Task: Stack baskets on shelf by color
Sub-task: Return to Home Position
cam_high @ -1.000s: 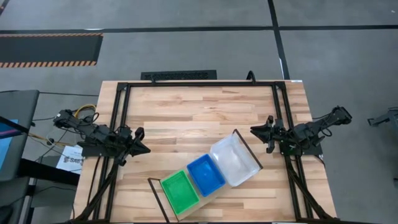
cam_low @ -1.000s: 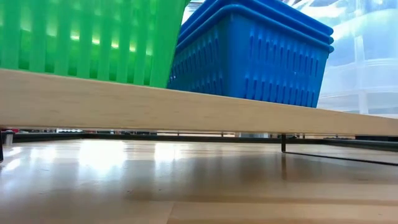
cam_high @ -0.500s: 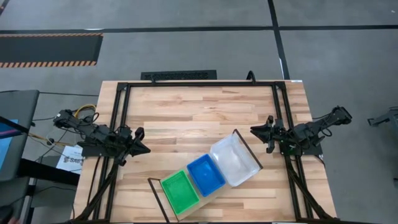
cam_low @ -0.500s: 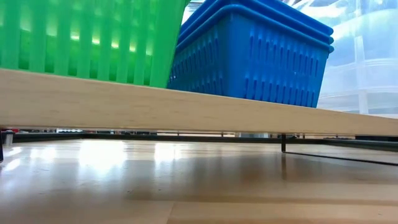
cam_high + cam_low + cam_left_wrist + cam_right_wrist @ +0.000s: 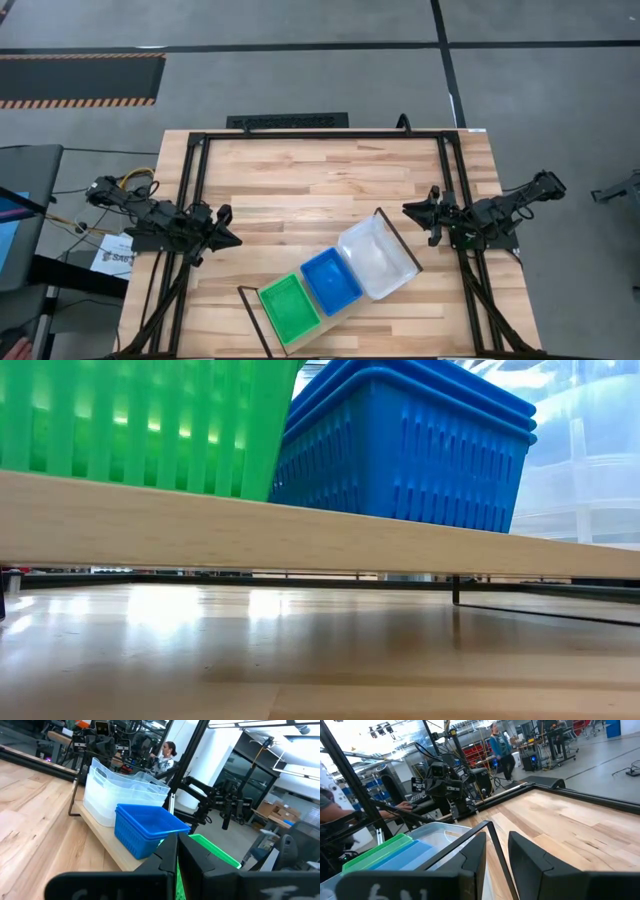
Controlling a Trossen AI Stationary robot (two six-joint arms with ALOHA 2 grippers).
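Baskets, perforated plastic, sit in a row on long light-wood shelf [image 5: 300, 535]: green baskets [image 5: 290, 308], blue baskets [image 5: 332, 280], clear translucent baskets [image 5: 378, 256] (neighbours touching). Shelf lies diagonal near front edge of pale wooden tabletop [image 5: 300, 180]. Left gripper [image 5: 228, 240] at left edge, fingers pressed together. Right gripper [image 5: 410, 210] at right edge, fingers slightly parted.

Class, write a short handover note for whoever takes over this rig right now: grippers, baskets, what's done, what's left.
Left gripper: shut, empty, at the left edge of the table.
Right gripper: slightly open, empty, at the right edge.
The shelf carries green baskets, blue baskets and clear baskets side by side, one colour per stack.
Done: every basket in view is shelved.
Left: probably only parking the arms.
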